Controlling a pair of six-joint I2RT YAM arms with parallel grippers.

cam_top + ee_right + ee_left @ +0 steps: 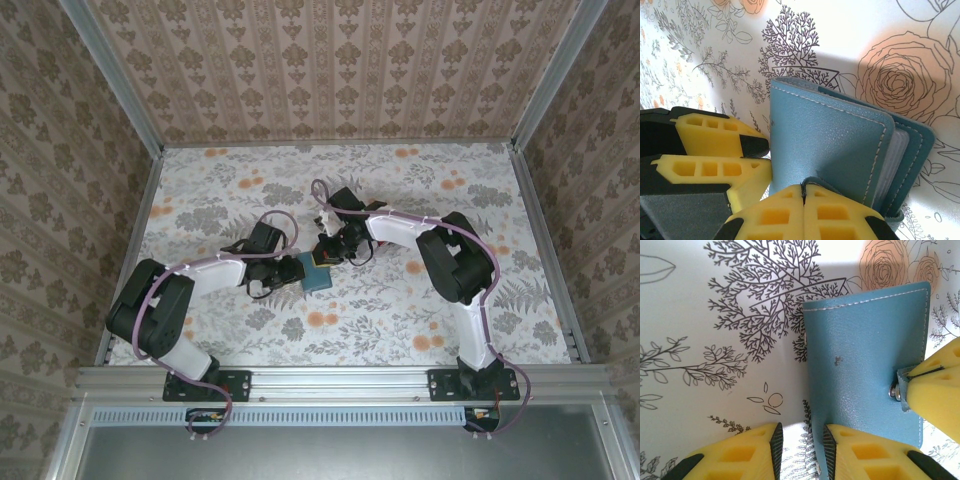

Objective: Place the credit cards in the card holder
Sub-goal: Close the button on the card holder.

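Holder (865, 350) lay approx. at the tabletop (450, 190) centre, a bit toward the near edge, w/ both arms meeting over it. It was folded nearly shut, covers slightly apart on one side. Pale grey leaves (892, 160) showed btwn the covers – cards or plastic sleeves, couldn't tell.

R gripper (804, 197) was clenched tight on the holder's tab (901, 376), the snap stud just beside its fingers. L gripper (800, 442) was part-released: tabletop showed btwn its pads, and the holder's corner edge sat in the gap against one pad, not clearly pinched.

Progress, my guess: both arms had the holder under control but it was folded. So either cards were in & only snapping shut was left, or it had yet to be opened for loading. Pics didn't settle which. Left to do at min.: confirm cards inside, fasten tab.
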